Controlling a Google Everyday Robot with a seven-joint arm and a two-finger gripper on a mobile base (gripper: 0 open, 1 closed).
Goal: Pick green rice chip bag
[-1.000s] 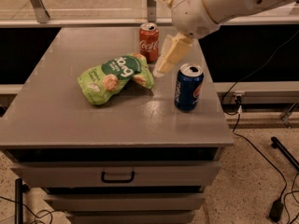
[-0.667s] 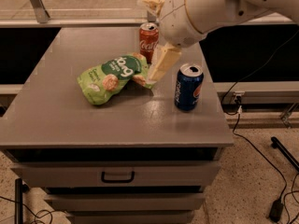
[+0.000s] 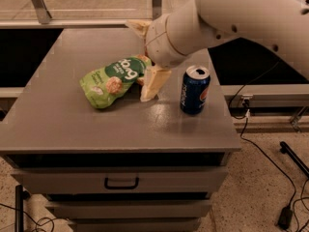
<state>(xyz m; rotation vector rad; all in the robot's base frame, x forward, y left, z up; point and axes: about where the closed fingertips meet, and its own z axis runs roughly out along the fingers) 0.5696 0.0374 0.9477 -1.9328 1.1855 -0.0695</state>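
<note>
The green rice chip bag [image 3: 113, 80] lies flat on the grey cabinet top [image 3: 72, 124], left of centre, with its dark green patch and white lettering facing up. My gripper [image 3: 145, 56] is at the bag's right end, well above the top. Its two cream fingers are spread wide. The near finger [image 3: 152, 83] points down to the surface just right of the bag. The far finger [image 3: 137, 27] sticks out behind the bag. The bag's right end lies between them and is partly hidden by my wrist. The gripper is open and holds nothing.
A blue soda can [image 3: 194, 90] stands upright just right of the near finger. The cabinet has drawers [image 3: 120, 182] at the front. Cables [image 3: 270, 158] lie on the floor to the right. A rail and window frame run behind the cabinet.
My arm has moved left and down towards the bag's right end. The red can that stood at the back is now hidden behind the arm. The bag and blue can have not moved.
</note>
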